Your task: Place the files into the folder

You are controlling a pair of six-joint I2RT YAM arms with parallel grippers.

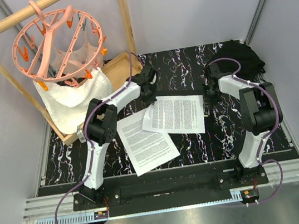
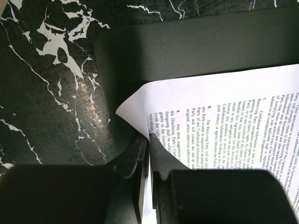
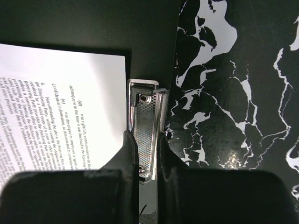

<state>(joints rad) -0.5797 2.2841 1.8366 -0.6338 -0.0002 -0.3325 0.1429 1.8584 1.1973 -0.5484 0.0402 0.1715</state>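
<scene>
A printed white sheet of the files [image 1: 173,115] lies on the matte black folder [image 2: 154,56]. My left gripper [image 2: 149,140] is shut on that sheet's back left corner, and the paper shows between the closed jaws. A second sheet [image 1: 145,141] lies on the mat in front, partly under the first. At the folder's right short edge sits the silver clip [image 3: 145,126]. My right gripper [image 3: 145,144] is shut on this clip, one finger on each side. In the top view the left gripper [image 1: 148,105] and the right gripper [image 1: 208,105] stand at opposite ends of the sheet.
A lumpy black fabric bundle [image 1: 243,58] lies at the back right. At the back left stands a wooden rack with a pink peg hanger [image 1: 60,41], a white towel [image 1: 74,98] and a wooden tray [image 1: 117,66]. The black marbled mat [image 1: 242,132] covers the table.
</scene>
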